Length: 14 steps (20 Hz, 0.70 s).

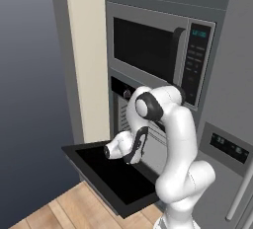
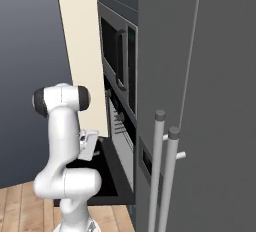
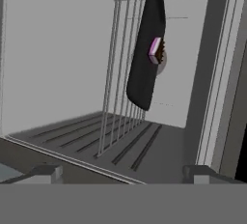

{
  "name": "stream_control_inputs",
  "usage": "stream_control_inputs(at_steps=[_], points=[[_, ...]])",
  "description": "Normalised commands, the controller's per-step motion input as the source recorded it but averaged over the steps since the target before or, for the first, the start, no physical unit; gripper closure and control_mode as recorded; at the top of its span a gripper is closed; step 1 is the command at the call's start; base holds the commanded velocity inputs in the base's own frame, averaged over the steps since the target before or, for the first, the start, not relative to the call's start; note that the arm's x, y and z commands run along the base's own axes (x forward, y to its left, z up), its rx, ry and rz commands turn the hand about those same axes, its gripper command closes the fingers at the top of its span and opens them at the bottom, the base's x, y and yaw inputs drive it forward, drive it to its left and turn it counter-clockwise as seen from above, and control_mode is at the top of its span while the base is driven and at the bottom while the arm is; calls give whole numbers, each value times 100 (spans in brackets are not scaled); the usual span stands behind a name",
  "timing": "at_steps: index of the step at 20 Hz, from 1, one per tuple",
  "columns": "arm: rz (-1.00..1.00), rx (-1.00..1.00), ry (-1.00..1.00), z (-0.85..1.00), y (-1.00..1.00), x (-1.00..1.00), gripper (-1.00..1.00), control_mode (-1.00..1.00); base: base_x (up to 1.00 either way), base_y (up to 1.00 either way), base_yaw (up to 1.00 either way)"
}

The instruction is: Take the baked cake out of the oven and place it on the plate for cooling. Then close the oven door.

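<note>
The black oven [image 1: 120, 105] stands open, its door [image 1: 114, 177] dropped flat with the dark glass facing up. My gripper [image 3: 123, 173] hovers over the door in front of the cavity, open, with nothing between its fingertips [image 3: 46, 172]. The hand view is rolled sideways and looks into the grey cavity. There the wire rack [image 3: 119, 73] reads as upright bars. A dark tray [image 3: 144, 59] lies on the rack and carries the small pink and brown cake [image 3: 155, 51], deep inside and well beyond the fingers. My hand [image 1: 129, 146] sits just outside the oven mouth.
A silver-framed microwave [image 1: 153, 50] is mounted right above the oven. A grey fridge [image 2: 200, 101] with two long bar handles [image 2: 162, 171] stands to the right. A cream wall panel [image 1: 89, 60] flanks the left. Wooden floor [image 1: 54, 210] lies below the door.
</note>
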Motion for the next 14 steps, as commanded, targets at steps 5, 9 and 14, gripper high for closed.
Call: stream_control_inputs(at_steps=[5, 9, 14], points=[[-5, 0, -4, -17, -33, 54, -100, -100, 0, 0, 0], [-6, 0, -3, -27, -18, 54, -100, -100, 0, 0, 0], [-6, -3, -6, -31, -25, 38, -100, -100, 0, 0, 0]])
